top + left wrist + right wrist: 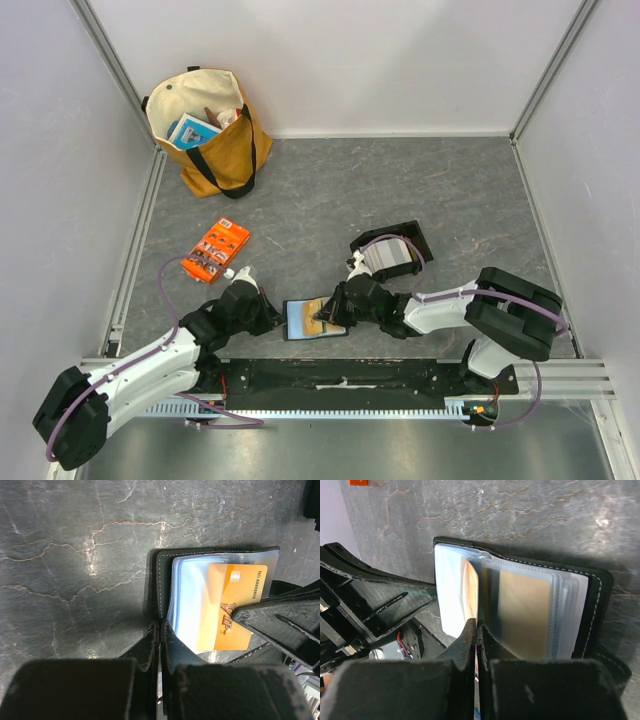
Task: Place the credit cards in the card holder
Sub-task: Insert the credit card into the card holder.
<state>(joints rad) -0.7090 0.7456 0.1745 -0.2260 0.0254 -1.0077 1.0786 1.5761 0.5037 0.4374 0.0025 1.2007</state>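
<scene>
The orange credit card [220, 597], printed "VIP" and "NO.8888808", is clamped in the jaws of the right gripper [476, 624] over the open card holder [300, 321] at the near edge of the table [330, 190], while the left gripper [160, 628] has its jaws together against the holder's edge.

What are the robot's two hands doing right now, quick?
Left gripper: closed, pinching the card holder at its edge.
Right gripper: closed, holding an orange credit card.

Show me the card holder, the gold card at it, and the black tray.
card holder [162, 580]: left wrist view, on its black stitched edge.
gold card [225, 590]: left wrist view, on its face left of the printed number.
black tray [410, 230]: top external view, on its far wall.
</scene>
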